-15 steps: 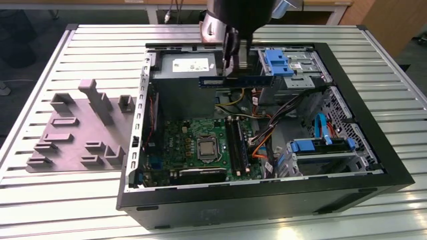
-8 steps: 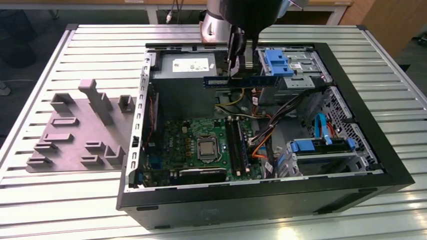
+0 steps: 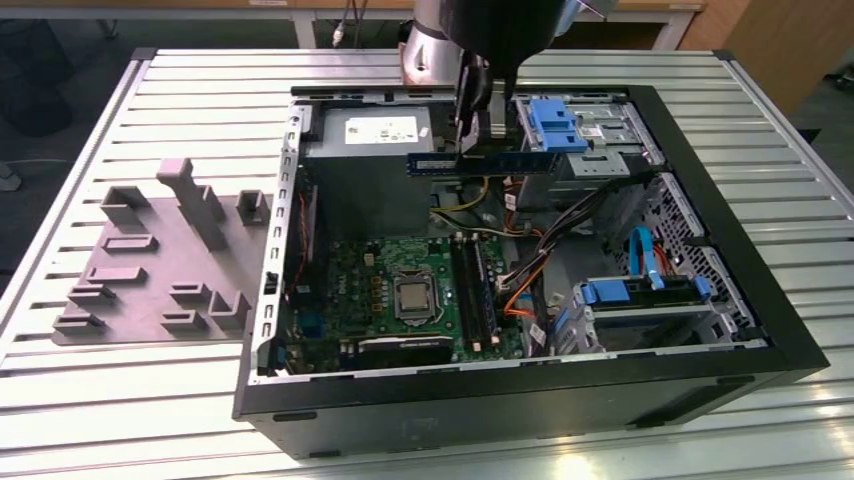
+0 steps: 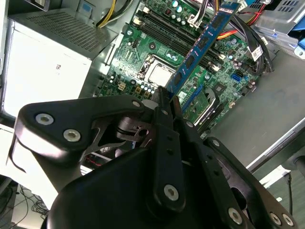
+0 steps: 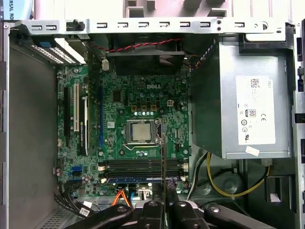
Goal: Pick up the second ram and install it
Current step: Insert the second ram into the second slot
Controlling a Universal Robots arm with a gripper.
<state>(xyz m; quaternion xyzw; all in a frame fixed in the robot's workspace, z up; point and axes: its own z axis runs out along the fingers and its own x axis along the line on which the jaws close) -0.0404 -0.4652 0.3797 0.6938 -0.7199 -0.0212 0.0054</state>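
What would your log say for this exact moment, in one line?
gripper: shut on second ram | position: held in air above open computer case | memory slots: second ram not yet seated

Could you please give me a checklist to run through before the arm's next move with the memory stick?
1. Grip: the gripper is shut on the second ram: ok.
2. Stick free of the board: it is held above the motherboard and is in no slot: ok.
3. Stick lined up with the memory slots: in the exterior view it lies crosswise to them: not ok.
4. Cables off the slots: the orange cables lie beside the slots, not across them: ok.
5. Slot latches open: cannot tell.
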